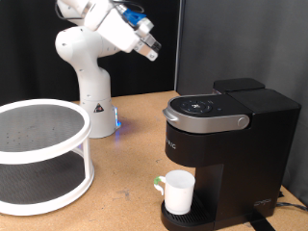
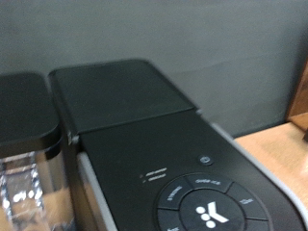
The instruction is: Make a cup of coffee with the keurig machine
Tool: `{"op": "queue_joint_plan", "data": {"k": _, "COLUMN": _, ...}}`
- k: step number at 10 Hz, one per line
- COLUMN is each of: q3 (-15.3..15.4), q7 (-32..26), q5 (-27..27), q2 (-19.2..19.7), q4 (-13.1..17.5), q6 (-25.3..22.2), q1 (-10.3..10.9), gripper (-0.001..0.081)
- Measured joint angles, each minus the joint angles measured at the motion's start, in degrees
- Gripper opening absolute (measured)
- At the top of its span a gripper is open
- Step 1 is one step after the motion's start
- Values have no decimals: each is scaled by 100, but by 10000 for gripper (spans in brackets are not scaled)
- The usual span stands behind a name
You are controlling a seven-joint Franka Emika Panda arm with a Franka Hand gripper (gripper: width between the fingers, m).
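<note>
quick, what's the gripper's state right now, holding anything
Gripper: raised high, off the boxy matte-black coffee maker; open or shut cannot be told, nothing seen held.

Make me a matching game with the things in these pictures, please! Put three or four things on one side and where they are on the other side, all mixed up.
Things:
1. cup
2. keurig machine
3. gripper
4. white round shelf

Places:
A. up in the air, near the exterior view's top, touching nothing
B. at the exterior view's left, on the wooden table
C. on the drip tray, under the brew head
D. at the exterior view's right, black and boxy, lid down

Pairs: 1-C, 2-D, 3-A, 4-B
</note>
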Motion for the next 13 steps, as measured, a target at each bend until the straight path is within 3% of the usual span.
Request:
{"op": "queue_joint_plan", "data": {"k": 4, "q3": 447, "q7": 486, "q5": -1410, "q2": 773, "q4": 956, "q6": -1102, "q1": 35, "gripper": 805}}
{"op": "queue_joint_plan", "data": {"k": 6, "q3": 461, "q7": 570, "q5": -1302, "q2": 1188, "q4": 1448, "q6": -1428, "q1": 142, "gripper": 805}}
{"op": "queue_joint_plan", "data": {"k": 8, "q3": 456, "q7": 625, "q5": -1211, "q2": 1373, "q4": 1587, "q6": -1425, "q1": 167, "gripper": 805}}
{"op": "queue_joint_plan", "data": {"k": 10, "q3": 476, "q7": 452, "q5": -1665, "q2": 1395, "q4": 1746, "q6": -1859, "q1": 169, "gripper": 805}}
{"op": "queue_joint_plan", "data": {"k": 13, "q3": 601, "q7": 526, "q5": -2110, "q2": 1646, "q4": 2259, "q6": -1992, "q1": 173, "gripper": 805}}
